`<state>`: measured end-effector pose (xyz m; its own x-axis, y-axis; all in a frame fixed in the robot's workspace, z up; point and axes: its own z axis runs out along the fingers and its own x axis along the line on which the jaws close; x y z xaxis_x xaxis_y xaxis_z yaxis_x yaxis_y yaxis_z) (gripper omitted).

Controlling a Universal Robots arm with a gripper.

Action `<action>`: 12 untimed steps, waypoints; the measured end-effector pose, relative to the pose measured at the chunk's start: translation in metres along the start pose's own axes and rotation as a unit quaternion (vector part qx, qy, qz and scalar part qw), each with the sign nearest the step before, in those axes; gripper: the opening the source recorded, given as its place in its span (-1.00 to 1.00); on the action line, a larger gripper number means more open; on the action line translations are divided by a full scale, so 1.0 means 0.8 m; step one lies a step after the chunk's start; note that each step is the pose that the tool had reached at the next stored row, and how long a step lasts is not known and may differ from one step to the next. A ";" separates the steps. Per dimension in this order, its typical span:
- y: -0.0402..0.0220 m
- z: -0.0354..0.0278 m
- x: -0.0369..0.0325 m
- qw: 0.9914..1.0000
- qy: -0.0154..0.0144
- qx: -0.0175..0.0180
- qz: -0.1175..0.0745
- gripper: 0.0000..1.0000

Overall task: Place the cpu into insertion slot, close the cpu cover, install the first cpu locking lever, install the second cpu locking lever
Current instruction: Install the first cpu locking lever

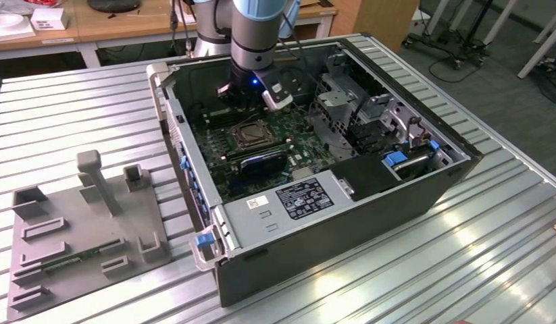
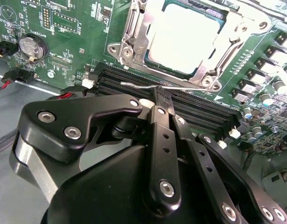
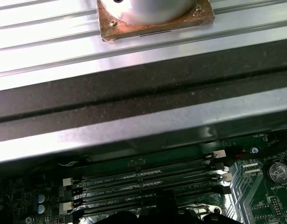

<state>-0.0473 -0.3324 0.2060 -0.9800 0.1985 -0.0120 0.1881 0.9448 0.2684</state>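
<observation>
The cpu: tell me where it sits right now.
In the second wrist view the cpu lies in the insertion slot, framed by the cpu cover, beside the black memory slots, close to the gripper.

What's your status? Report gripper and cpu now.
Gripper shut, tip at locking lever. Cpu seated, cpu cover down over it. Memory slots just beside.

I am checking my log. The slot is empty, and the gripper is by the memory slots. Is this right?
No. The slot is not empty: the second wrist view shows the cpu lying in it, framed by the cover. The gripper is indeed by the memory slots.
</observation>
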 end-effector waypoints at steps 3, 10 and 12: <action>0.0004 0.0004 -0.0021 1.000 0.000 0.000 0.000 -0.80; 0.0001 0.0033 -0.0047 1.000 0.000 0.000 0.000 -0.80; 0.0000 0.0035 -0.0048 1.000 0.000 0.000 0.000 -0.80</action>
<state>-0.0433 -0.3324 0.2034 -0.9800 0.1985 -0.0119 0.1881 0.9448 0.2682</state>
